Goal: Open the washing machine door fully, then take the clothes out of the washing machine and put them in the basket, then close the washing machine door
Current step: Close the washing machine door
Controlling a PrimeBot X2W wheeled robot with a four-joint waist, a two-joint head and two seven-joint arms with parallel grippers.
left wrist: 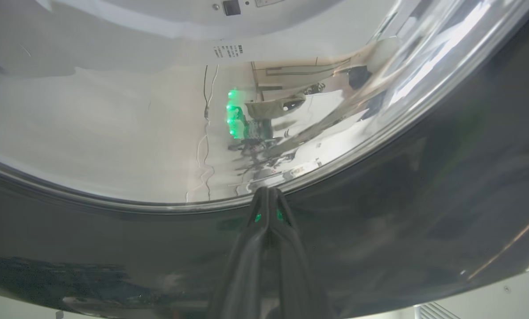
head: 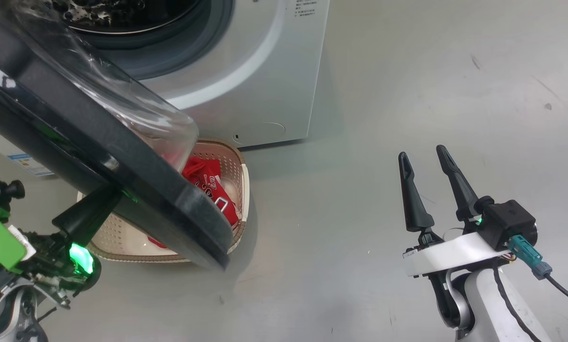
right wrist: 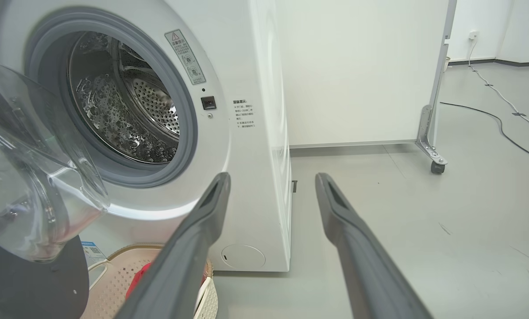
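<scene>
The large round glossy black washing machine door (head: pixel 98 156), with its bulging clear glass window, is seen swung away from the big white front-loading washing machine (head: pixel 245 85). The machine's grey rubber-ringed port and perforated steel drum are exposed in the right wrist view. In the head view the door's lower edge is seen in front of the small cream perforated plastic basket (head: pixel 244 183) with a brown woven-look rim. The basket is set on the grey floor (head: pixel 360 142) just before the machine. The bright red clothes (head: pixel 212 187), with white trim and lettering, are held in the basket. The left gripper (left wrist: pixel 268 195) is placed at the door's outer face, where the black ring meets the window. Its jaws are pressed together with nothing between them. The right gripper (head: pixel 421 151) is held above the floor, well apart from the door, with its jaws spread wide and empty.
</scene>
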